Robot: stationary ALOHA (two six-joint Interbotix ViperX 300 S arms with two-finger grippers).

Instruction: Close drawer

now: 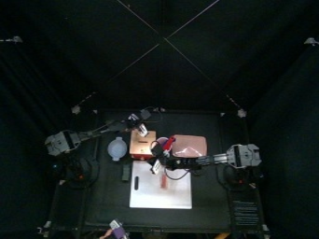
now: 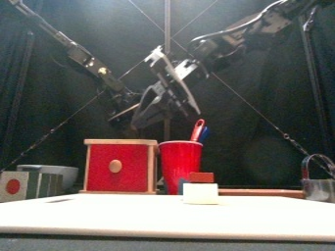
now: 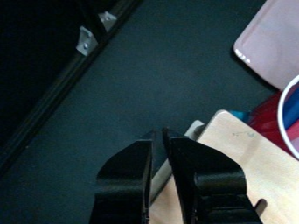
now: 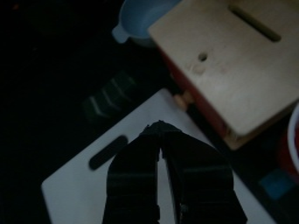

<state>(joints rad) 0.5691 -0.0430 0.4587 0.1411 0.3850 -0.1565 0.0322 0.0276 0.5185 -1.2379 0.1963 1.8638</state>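
the left gripper (image 3: 163, 153) has its jaws nearly closed with nothing between them. directly beyond its tips lies bare dark table; to the right is the tan top edge of the wooden box unit (image 3: 239, 162), and past that the rim of the red cup (image 3: 288, 114).

the right gripper (image 4: 160, 144) is closed and likewise empty. it hangs over the white mat (image 4: 128, 179). ahead of its tips stands the wooden box unit, showing its tan top panel and a red-orange face with a small knob (image 4: 202, 59).

in the front view the red face and knob of the drawer (image 2: 120, 167) look roughly flush with the tan frame. whether it sits slightly proud cannot be told from these views.

handling judgement: the drawer is a light, rigid wooden tray that should slide with little force. the unit itself also looks light and may shift on the table when pushed. no grasp is needed. apply the closed jaw tips flat against the red front, beside the knob, and push straight along the slide axis. off-centre contact could skew and jam the tray.
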